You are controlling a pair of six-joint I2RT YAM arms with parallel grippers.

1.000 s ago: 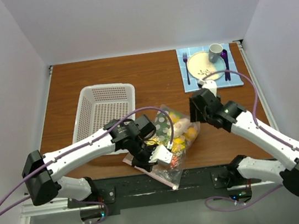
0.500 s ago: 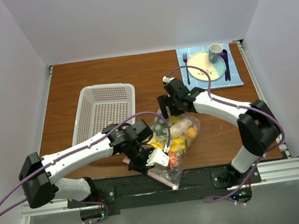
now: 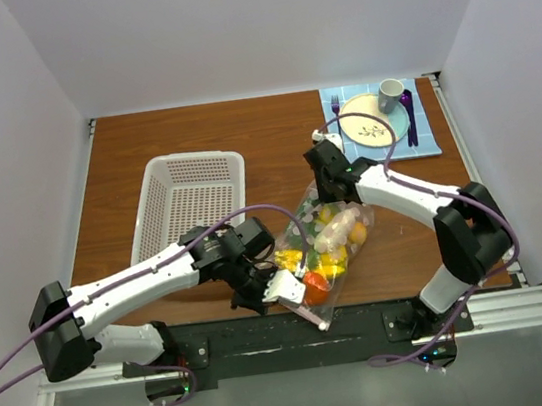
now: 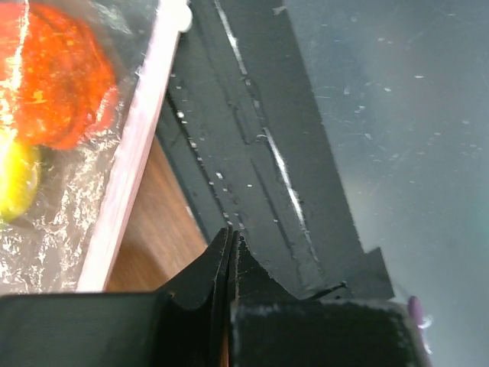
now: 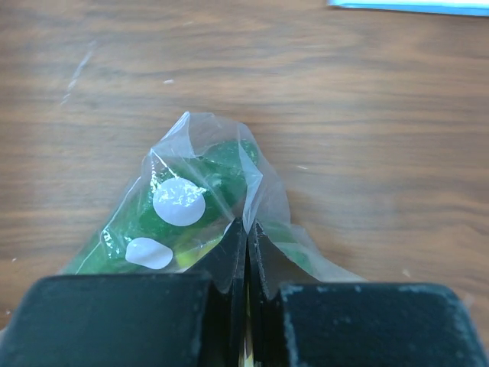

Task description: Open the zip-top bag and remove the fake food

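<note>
The zip-top bag (image 3: 326, 248) lies on the wooden table near its front edge, clear and crinkly. Its pinkish zip strip (image 3: 302, 312) (image 4: 134, 153) is at the near end. The fake food (image 3: 334, 237) shows through the film: an orange-red fruit (image 4: 53, 84), a yellow piece (image 4: 14, 180) and a green piece (image 5: 218, 164). My right gripper (image 3: 328, 198) (image 5: 247, 223) is shut on the bag's far end, with plastic bunched at its tips. My left gripper (image 3: 281, 287) (image 4: 230, 232) is shut just beside the zip strip. Nothing shows between its tips.
A white perforated basket (image 3: 190, 199) stands left of the bag. At the back right a blue mat holds a yellow plate (image 3: 368, 119), fork (image 3: 336, 111), cup (image 3: 391, 95) and purple spoon (image 3: 408, 108). The black mounting rail (image 4: 252, 153) runs just past the table's front edge.
My right arm swung in from the right to the bag's far end, and its gripper went from open to shut on the plastic. The bag shifted slightly right. The left gripper stayed shut.
</note>
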